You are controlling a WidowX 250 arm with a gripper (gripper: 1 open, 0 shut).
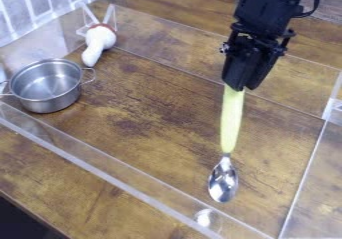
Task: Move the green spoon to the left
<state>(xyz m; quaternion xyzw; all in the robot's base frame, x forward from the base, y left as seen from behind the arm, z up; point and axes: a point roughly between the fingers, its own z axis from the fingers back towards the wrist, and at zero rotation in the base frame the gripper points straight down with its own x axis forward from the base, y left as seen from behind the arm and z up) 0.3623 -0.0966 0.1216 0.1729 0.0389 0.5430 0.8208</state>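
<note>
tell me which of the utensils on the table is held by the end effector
The spoon with the yellow-green plastic handle and shiny silver bowl, gripped at its handle top by the end effector. The white mushroom-shaped utensil with red marks lies untouched beside the round steel pot.

Pot [44, 84] at left of table [147, 93], utensil [94, 46] behind it, spoon [229, 143] at right
</note>
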